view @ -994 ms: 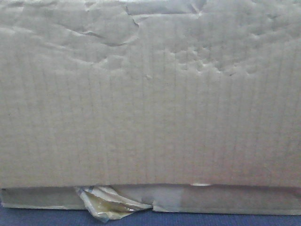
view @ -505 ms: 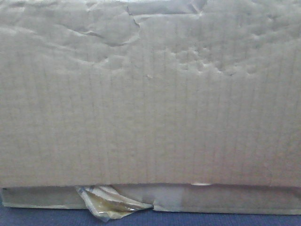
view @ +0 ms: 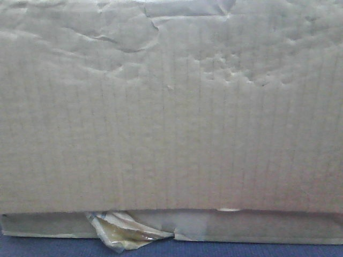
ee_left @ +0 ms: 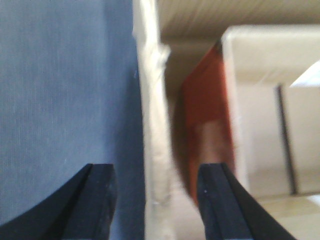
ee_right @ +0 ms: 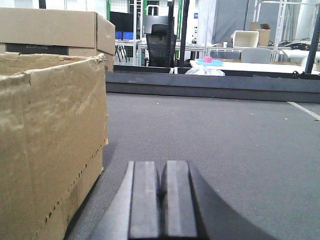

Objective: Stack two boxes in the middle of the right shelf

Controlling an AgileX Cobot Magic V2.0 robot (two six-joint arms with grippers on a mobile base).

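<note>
A worn brown cardboard box (view: 171,118) fills the front view, with crumpled tape (view: 126,230) at its bottom edge. My left gripper (ee_left: 156,172) is open; a pale, blurred wall edge (ee_left: 152,125) runs up between its two black fingers, touching neither. A red-brown surface (ee_left: 205,100) lies to the right of that edge. My right gripper (ee_right: 161,170) is shut and empty, low over a grey carpeted surface (ee_right: 210,135). A cardboard box (ee_right: 50,140) stands just to its left. A second box (ee_right: 55,27) stands behind that one.
A blue surface (view: 214,249) shows under the box in the front view and left of the edge in the left wrist view (ee_left: 60,90). A black ledge (ee_right: 200,82) bounds the carpet at the far side. Tables and a chair stand beyond it.
</note>
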